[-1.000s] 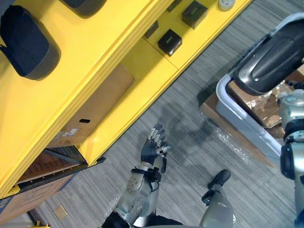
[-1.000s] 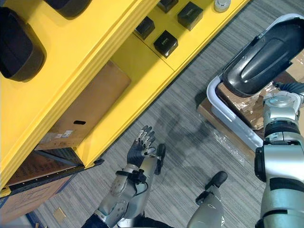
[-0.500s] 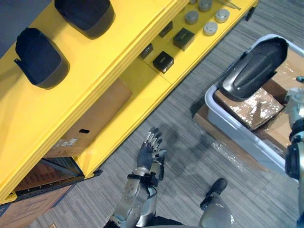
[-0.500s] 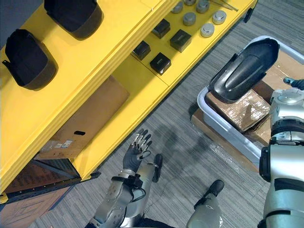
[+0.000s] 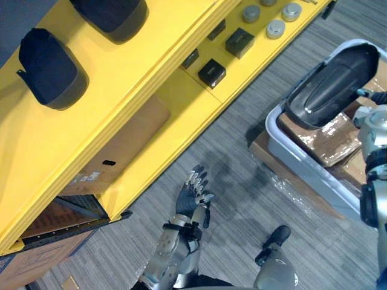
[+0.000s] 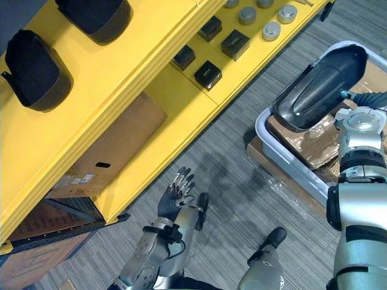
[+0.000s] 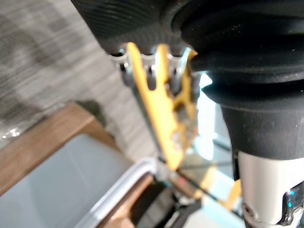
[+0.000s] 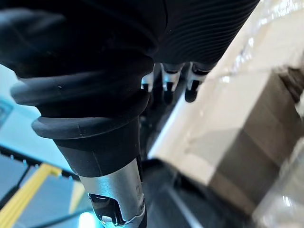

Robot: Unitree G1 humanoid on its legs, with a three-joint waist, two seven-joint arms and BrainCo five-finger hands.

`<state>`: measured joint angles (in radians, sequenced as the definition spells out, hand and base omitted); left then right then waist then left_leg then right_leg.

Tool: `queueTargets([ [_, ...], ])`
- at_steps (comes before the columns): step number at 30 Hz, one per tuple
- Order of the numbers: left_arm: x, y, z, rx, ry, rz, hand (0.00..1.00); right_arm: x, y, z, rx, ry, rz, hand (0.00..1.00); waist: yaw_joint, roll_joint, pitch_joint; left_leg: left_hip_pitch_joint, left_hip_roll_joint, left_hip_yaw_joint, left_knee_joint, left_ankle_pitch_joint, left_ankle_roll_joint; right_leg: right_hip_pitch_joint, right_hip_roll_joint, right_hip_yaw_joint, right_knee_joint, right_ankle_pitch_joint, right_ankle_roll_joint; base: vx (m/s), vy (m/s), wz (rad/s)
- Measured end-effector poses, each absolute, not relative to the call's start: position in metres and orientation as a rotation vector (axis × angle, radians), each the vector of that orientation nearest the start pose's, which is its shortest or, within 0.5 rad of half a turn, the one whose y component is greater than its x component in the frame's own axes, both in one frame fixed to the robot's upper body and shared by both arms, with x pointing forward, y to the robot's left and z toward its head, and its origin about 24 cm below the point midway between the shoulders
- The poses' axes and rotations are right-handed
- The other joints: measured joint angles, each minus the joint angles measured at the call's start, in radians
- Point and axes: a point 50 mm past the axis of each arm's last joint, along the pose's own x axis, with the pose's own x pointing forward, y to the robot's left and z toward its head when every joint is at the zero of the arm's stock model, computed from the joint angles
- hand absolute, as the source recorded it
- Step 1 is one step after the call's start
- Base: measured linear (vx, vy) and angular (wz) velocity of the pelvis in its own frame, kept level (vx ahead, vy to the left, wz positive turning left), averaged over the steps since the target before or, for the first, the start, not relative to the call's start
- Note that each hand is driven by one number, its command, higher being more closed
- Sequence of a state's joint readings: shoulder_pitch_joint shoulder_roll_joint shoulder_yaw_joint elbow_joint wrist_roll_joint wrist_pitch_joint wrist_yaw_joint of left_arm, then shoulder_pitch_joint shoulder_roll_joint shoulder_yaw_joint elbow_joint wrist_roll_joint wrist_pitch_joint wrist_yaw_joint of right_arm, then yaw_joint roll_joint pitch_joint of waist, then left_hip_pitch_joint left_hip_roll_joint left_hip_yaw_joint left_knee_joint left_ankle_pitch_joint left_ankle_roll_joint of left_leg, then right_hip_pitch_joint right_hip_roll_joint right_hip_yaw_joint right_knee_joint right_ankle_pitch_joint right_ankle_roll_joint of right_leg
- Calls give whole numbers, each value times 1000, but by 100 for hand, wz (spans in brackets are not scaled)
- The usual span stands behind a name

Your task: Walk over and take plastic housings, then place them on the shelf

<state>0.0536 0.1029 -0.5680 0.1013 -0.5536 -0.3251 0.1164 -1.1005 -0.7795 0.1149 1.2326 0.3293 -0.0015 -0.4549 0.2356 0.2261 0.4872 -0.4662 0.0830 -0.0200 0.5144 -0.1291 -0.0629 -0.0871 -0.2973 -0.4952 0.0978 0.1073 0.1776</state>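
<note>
Right robot hand (image 8: 166,78) is at the far end of a dark plastic housing (image 5: 331,87) on the robot's right; it is open, not shut on the housing. The housing lies tilted, hollow side up, over the left end of a grey bin (image 5: 300,158), above brown wrapped packages (image 5: 328,136) inside it; cannot tell if it touches the bin rim. Left robot hand (image 5: 191,196) is open, palm facing inward, straight and spread, holding nothing, over the grey carpet floor (image 5: 242,181) just beside the foot of the yellow shelf (image 5: 151,66). Two more dark housings sit on the shelf's top level, one (image 5: 51,68) fully in view, the other (image 5: 112,12) cut by the frame edge. Lower level carries small black boxes (image 5: 211,72) and round silver cans (image 5: 276,28). A cardboard box (image 5: 121,148) sits under the shelf.
</note>
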Motion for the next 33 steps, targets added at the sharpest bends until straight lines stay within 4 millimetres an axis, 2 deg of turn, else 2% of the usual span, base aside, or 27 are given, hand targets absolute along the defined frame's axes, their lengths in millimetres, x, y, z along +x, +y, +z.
queueTargets([
  [4,212,57,19,-491,44,-299,0,363,-361,212,-267,-10,-883,0,8,0,0,-9,0,-1,1,0,0,-17,-3,0,18,-8,-3,-4,6,2],
  [9,214,56,16,-489,60,-299,0,363,-361,197,-263,104,-879,0,8,2,-2,-9,0,0,2,0,0,-26,-9,0,43,-25,-2,-21,14,0],
  [13,212,50,14,-501,88,-302,0,358,-365,176,-265,210,-836,0,17,26,-18,-21,-1,-1,6,0,0,-47,-17,1,71,-36,-4,-35,19,1],
  [15,212,49,13,-501,93,-303,0,357,-366,174,-268,216,-835,0,21,36,-26,-28,-1,-2,8,0,0,-56,-19,1,76,-38,-3,-40,15,-2],
  [18,213,48,14,-504,93,-295,0,355,-369,172,-233,234,-840,0,25,37,-27,-27,-1,-4,12,-1,0,-56,-22,0,90,-50,-6,-45,11,3],
  [19,214,47,15,-505,95,-293,0,355,-370,171,-233,237,-842,100,26,37,-27,-27,-2,-5,13,-1,0,-58,-26,0,100,-55,-4,-45,17,4],
  [26,219,43,10,-492,141,-273,0,347,-382,175,-265,245,-857,100,33,39,-28,-44,-7,-6,15,-1,0,-85,-36,-1,122,-66,-5,-45,18,1],
  [30,221,38,9,-477,148,-293,0,336,-398,180,-240,262,-900,100,37,64,-46,-62,-10,-23,14,-1,-1,-91,-36,-19,121,-68,-1,-4,-4,8],
  [33,221,38,9,-478,146,-295,0,334,-400,180,-230,282,-909,100,40,67,-48,-60,-8,-26,12,-1,-1,-88,-34,-25,121,-70,-1,3,-9,4],
])
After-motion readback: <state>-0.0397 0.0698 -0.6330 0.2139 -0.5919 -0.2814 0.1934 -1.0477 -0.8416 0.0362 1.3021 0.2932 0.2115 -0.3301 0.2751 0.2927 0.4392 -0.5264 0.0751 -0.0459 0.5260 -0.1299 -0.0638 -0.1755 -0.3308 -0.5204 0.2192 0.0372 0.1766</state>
